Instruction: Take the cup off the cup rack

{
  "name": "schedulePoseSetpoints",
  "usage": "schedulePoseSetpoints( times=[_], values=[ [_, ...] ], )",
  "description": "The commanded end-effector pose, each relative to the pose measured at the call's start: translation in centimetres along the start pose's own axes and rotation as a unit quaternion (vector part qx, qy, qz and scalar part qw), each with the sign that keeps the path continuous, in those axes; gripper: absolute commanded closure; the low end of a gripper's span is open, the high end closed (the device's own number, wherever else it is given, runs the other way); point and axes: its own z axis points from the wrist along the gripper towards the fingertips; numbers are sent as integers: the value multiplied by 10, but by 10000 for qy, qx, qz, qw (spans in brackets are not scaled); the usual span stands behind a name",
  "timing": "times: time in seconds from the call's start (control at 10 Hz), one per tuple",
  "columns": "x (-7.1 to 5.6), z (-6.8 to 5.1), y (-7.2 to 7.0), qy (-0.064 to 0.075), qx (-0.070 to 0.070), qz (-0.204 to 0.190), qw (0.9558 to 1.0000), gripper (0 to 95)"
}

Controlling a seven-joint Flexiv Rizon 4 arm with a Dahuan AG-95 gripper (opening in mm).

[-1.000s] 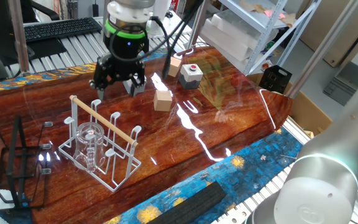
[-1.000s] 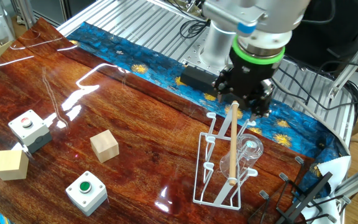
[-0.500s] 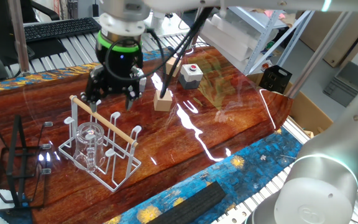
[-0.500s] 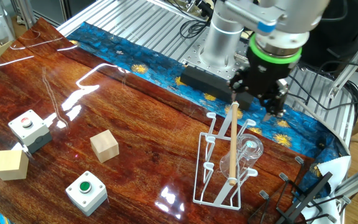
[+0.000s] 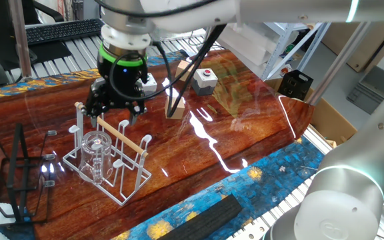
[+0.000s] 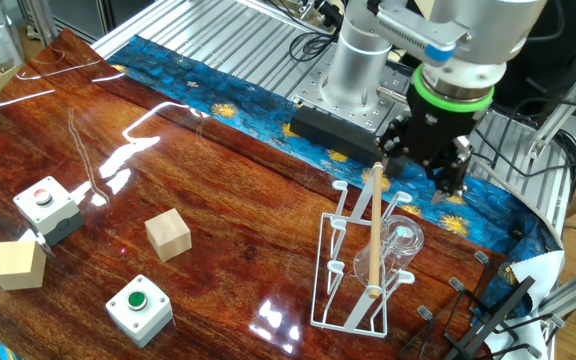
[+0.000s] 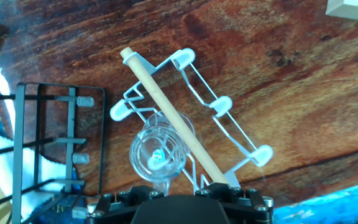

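STEP: approach, hovering above white wire cup rack with wooden rod (image 5: 109, 160) | CUP: clear glass mug (image 5: 96, 151) on peg, 7 o'clock of black two-finger gripper (image 5: 114, 110) | CLAW: spread, empty | NEXT: descend, straddle mug wall, avoid rod

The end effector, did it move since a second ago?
Yes. The end effector slid away from the wooden block, toward the cup rack holding the cup.

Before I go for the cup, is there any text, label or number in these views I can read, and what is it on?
No readable text in any view.
Button boxes: the red-button box and the green-button box show only coloured buttons, no lettering visible.
Keyboard: key legends too small to read.
Cup, cup rack, wooden blocks: unmarked.
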Motion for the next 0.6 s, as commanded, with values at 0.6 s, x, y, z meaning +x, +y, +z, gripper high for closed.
schedulePoseSetpoints(
  times=[0.6],
  values=[
    [-7,19,8,-90,-20,141,9999,380]
  ],
)
